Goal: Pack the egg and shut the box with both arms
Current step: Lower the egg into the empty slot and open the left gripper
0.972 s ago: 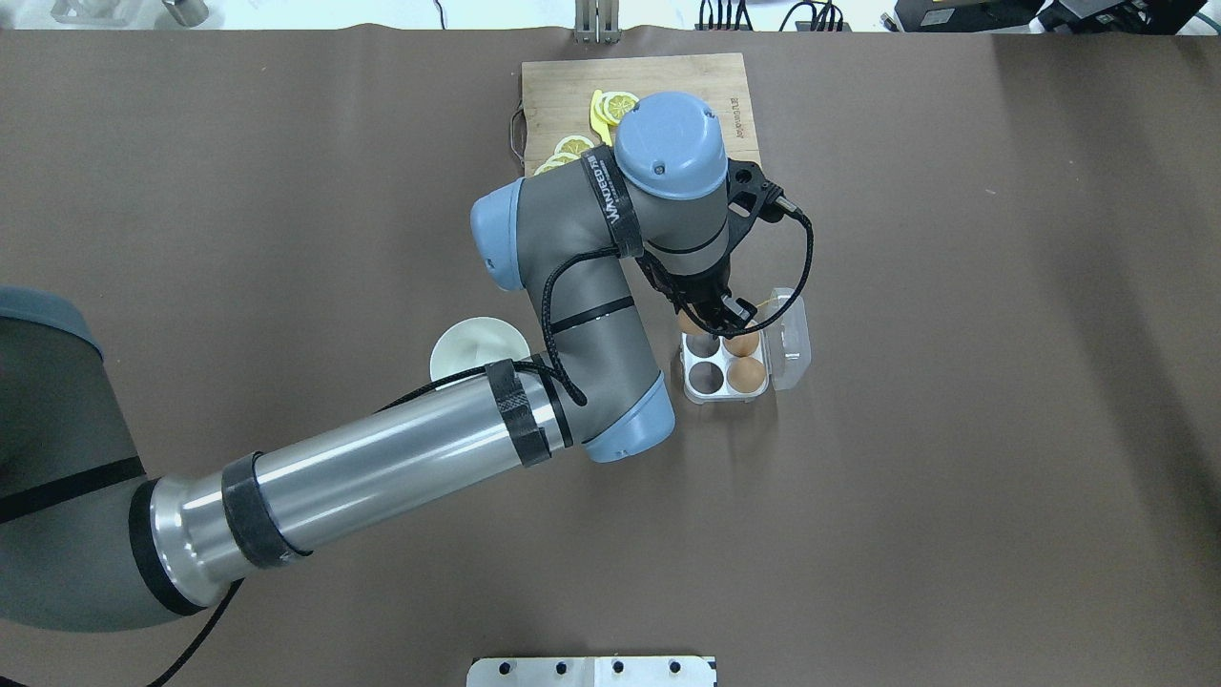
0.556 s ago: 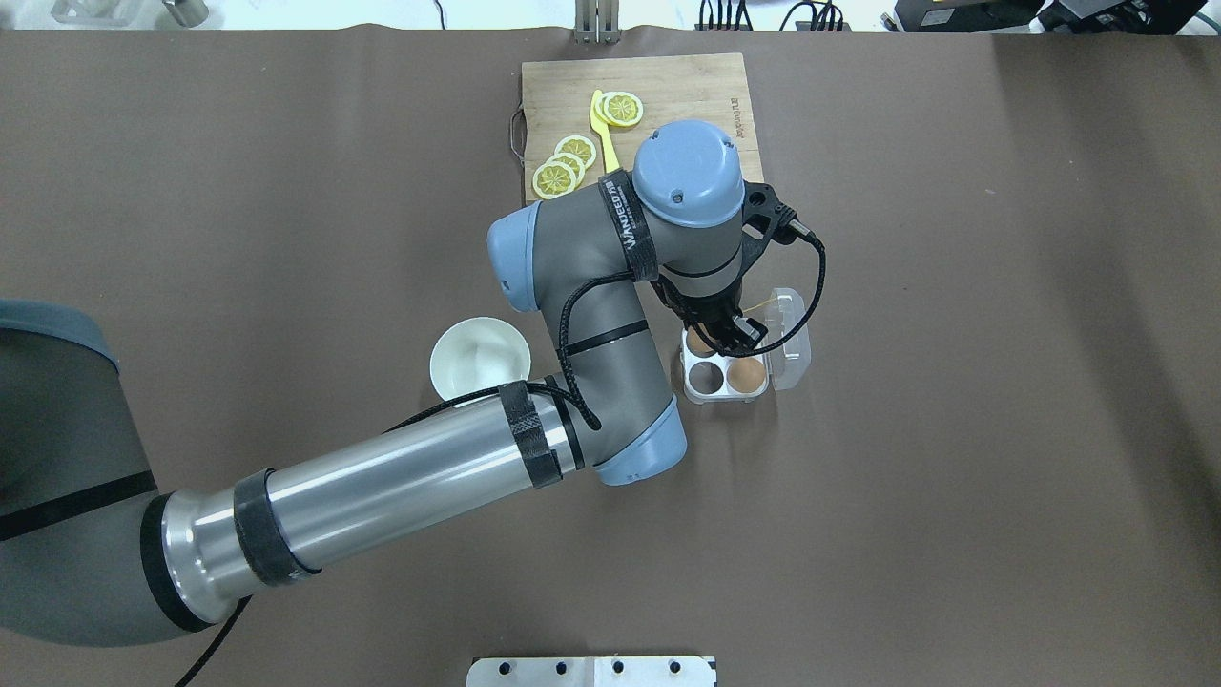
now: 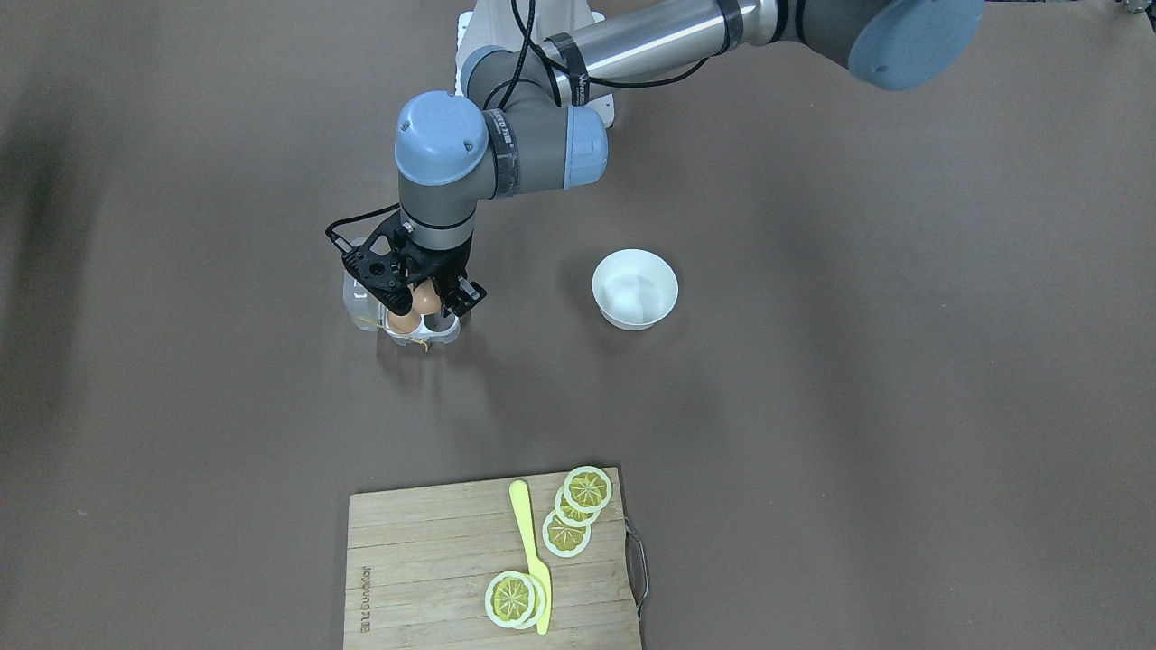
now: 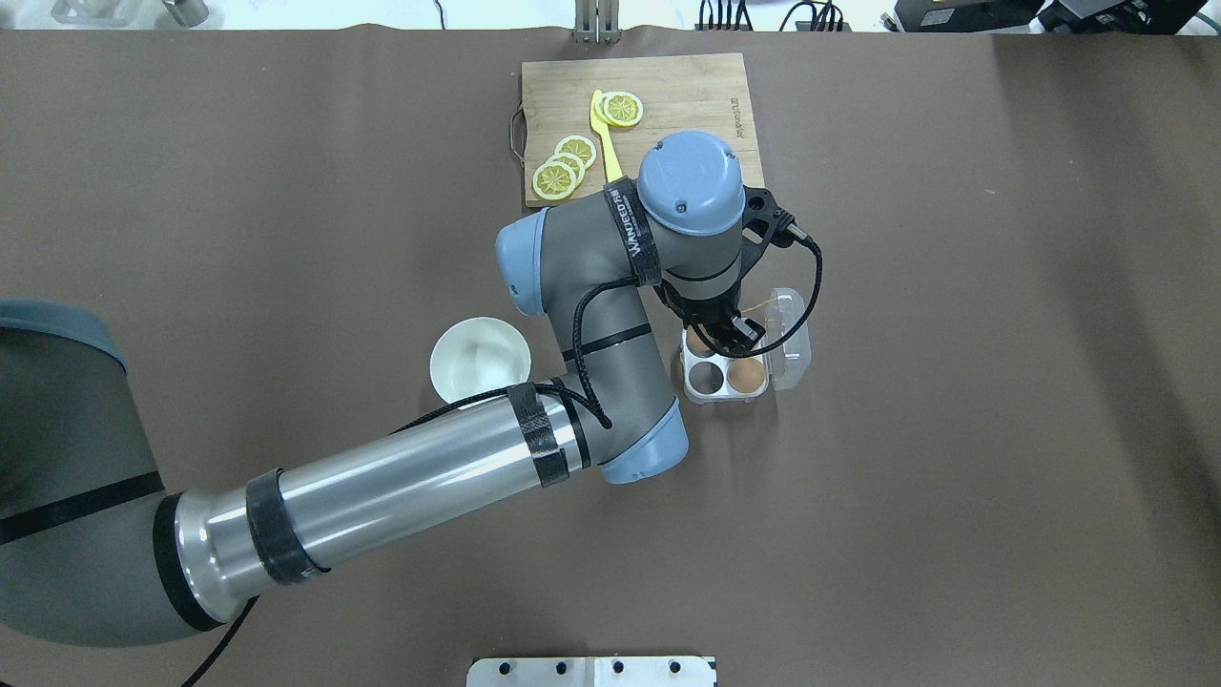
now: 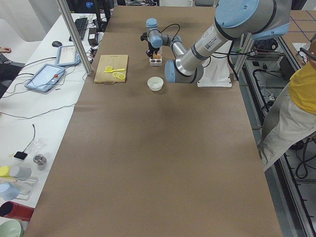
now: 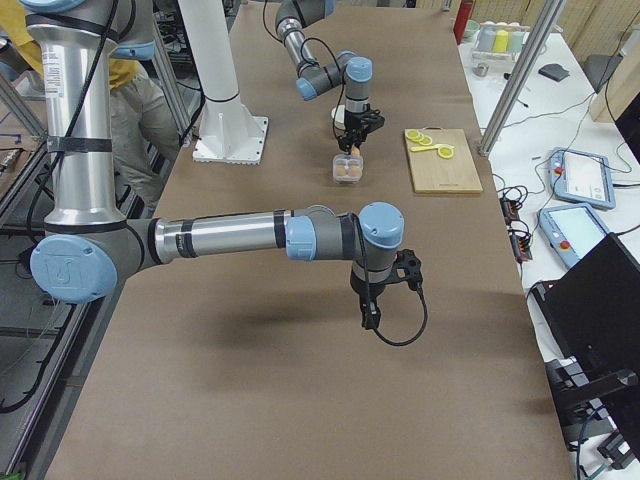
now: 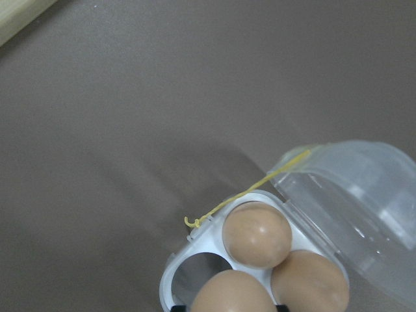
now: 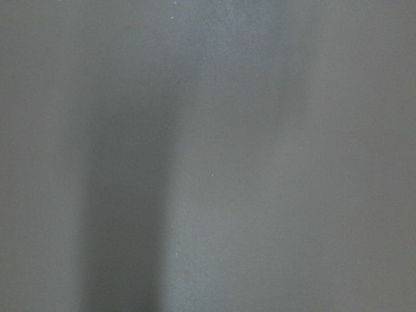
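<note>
Left gripper [image 3: 426,302] is pinching an egg [image 7: 233,294] above the box [image 7: 364,188], midway between the counter's [image 4: 954,477] long edges; whether right gripper [image 6: 368,318] is gaping, I cannot tell.

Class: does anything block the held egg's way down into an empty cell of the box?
Nothing visible does. The left gripper holds the egg over the box, its lid open to the side; an empty cell shows beside two packed eggs.
</note>
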`<control>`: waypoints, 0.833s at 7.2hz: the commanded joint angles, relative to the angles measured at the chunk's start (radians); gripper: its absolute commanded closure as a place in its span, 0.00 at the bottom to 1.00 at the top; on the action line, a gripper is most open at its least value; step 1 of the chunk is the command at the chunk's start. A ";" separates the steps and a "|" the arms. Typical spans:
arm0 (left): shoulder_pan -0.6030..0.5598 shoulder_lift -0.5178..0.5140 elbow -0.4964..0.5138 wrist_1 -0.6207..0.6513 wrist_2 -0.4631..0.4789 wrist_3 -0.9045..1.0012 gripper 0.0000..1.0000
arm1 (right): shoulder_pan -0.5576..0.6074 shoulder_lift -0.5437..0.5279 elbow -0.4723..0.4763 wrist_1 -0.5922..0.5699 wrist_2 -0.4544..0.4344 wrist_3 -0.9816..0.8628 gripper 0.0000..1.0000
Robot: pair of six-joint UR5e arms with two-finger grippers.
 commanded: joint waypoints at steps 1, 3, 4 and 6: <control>0.002 -0.001 0.004 -0.003 0.000 0.000 0.72 | 0.000 0.001 -0.002 0.000 -0.001 0.000 0.00; 0.000 -0.001 -0.002 -0.037 0.000 -0.001 0.03 | 0.000 0.004 -0.004 0.000 -0.003 -0.002 0.00; -0.001 0.002 -0.006 -0.039 -0.003 -0.018 0.03 | 0.000 0.004 -0.005 -0.002 -0.003 -0.004 0.00; -0.012 0.005 -0.035 -0.028 -0.007 -0.023 0.02 | 0.000 0.010 -0.010 -0.002 -0.003 -0.004 0.00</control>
